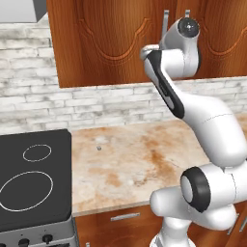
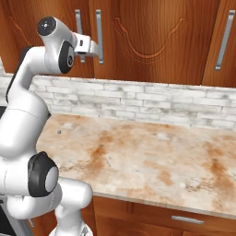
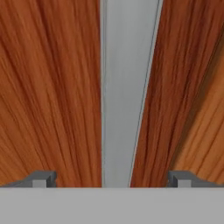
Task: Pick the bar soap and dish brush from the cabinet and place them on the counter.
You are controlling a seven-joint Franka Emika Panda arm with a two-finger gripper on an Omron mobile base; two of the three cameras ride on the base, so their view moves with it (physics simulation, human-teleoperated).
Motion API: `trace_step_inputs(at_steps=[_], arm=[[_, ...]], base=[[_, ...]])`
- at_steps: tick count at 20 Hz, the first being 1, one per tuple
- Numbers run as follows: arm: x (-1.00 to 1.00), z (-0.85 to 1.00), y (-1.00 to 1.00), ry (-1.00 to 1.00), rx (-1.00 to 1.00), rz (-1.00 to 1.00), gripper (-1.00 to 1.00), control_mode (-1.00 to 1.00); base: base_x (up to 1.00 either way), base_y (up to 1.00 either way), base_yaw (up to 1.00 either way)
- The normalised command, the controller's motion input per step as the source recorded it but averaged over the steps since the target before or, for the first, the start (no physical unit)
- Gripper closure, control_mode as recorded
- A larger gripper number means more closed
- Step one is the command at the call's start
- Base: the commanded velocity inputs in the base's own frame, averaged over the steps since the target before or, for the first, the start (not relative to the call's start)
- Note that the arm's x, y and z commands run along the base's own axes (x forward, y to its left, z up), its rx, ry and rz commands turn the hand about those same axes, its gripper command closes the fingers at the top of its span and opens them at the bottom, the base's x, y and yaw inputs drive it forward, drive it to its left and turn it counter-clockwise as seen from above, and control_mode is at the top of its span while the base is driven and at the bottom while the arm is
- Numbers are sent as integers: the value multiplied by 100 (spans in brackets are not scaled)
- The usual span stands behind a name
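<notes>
The cabinet [image 2: 152, 37] hangs above the counter [image 2: 152, 156] with its reddish-brown doors shut, so the bar soap and dish brush are hidden. My gripper [image 2: 97, 51] is raised to the lower part of a long silver bar handle [image 2: 99, 27] on one door. In the hand view the gripper [image 3: 111, 179] is open, and the handle [image 3: 127, 87] runs straight up between the two fingertips [image 3: 41, 178], very close to the wood. Nothing is held. In the left base view the arm's upper links [image 1: 181, 48] cover the hand in front of the cabinet [image 1: 106, 38].
A black stovetop [image 1: 34, 178] with white rings lies left of the counter [image 1: 135, 159]. A grey brick wall [image 2: 138, 103] runs behind it. Drawers with silver handles [image 2: 186, 220] sit below. More door handles [image 2: 224, 39] show further right.
</notes>
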Motion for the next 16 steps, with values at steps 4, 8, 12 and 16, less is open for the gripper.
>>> trace_step_inputs(at_steps=[4,8,12,16], arm=[[21,33,-1,-8,4,0,-100,-100],[29,29,0,-2,2,-1,-100,-100],[30,27,0,5,1,-2,-100,-100],[6,36,0,2,1,-2,-100,-100]], base=[[0,0,0],[0,0,0],[0,0,0],[0,0,0]])
